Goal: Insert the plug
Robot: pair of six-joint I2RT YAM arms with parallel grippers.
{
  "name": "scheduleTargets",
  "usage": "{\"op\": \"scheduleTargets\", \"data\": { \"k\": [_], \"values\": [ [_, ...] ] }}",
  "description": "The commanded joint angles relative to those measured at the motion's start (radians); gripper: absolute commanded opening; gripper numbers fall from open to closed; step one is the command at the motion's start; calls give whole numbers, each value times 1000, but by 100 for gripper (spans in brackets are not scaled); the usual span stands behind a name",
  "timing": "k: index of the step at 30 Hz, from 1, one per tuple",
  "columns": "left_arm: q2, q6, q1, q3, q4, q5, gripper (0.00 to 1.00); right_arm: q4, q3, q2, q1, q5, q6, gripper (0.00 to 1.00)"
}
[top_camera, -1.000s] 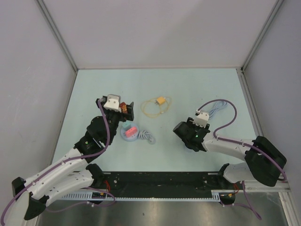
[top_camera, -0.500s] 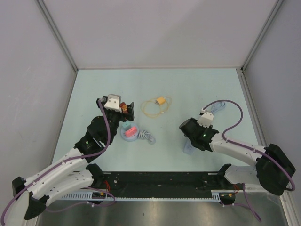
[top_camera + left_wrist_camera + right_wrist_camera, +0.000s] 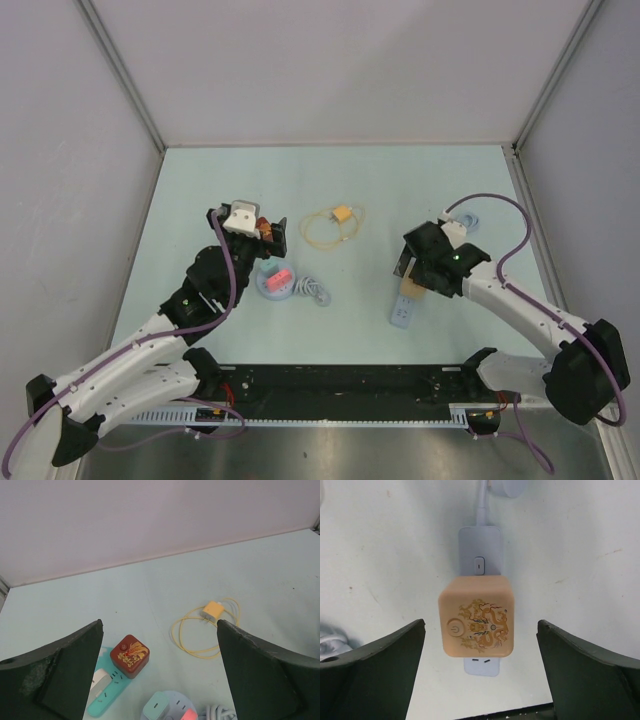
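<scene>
Backed off rightward, my right gripper [image 3: 413,266] hangs spread above the orange plug [image 3: 476,622] on its grey strip [image 3: 480,550]. It looks light, rigid and slick, so I'd pinch its flat sides. My left gripper [image 3: 160,630] is spread too.

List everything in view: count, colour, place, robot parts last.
table: one, pale green.
orange plug: one, dragon-patterned, on the grey strip.
grey strip: one, right of centre.
yellow charger: one, with looped yellow cord, far centre.
red plug: one, on the teal strip.
teal strip: one, left side.
round hub: one, pale blue-grey, left of centre.
white cord: one, coiled beside the round hub.
left tool: one, black, open, near the red plug.
right tool: one, black, open, above the orange plug.
</scene>
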Motion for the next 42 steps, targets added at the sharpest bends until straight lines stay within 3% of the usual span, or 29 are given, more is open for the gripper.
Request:
{"op": "scheduleTargets", "data": {
  "k": [1, 12, 15, 16, 18, 19, 21, 29, 38, 42],
  "values": [
    [1, -8, 4, -7, 23, 15, 100, -63, 88, 37, -52, -128, -58, 95],
    [-8, -7, 4, -7, 20, 16, 100, -55, 117, 133, -102, -196, -97, 77],
    [-7, -7, 4, -5, 22, 16, 100, -50, 117, 162, -104, -211, -111, 60],
    [-8, -5, 4, -5, 22, 16, 100, -52, 117, 168, -102, -217, -112, 48],
    [-8, -5, 4, -5, 22, 16, 100, -55, 117, 197, -99, -233, -126, 34],
    [-7, -5, 4, -7, 22, 15, 100, -58, 117, 205, -87, -231, -130, 17],
    [-7, -4, 4, -7, 22, 13, 100, -75, 117, 231, -67, -207, -134, 1],
    [-1, -4, 4, -5, 23, 7, 100, -72, 62, 291, 65, -135, -108, 0],
    [-2, -1, 4, -7, 25, 3, 100, 55, -173, 199, -13, -202, -57, 0],
    [1, -2, 4, -7, 25, 6, 100, 85, -173, 241, 13, -224, -62, 0]
  ]
}}
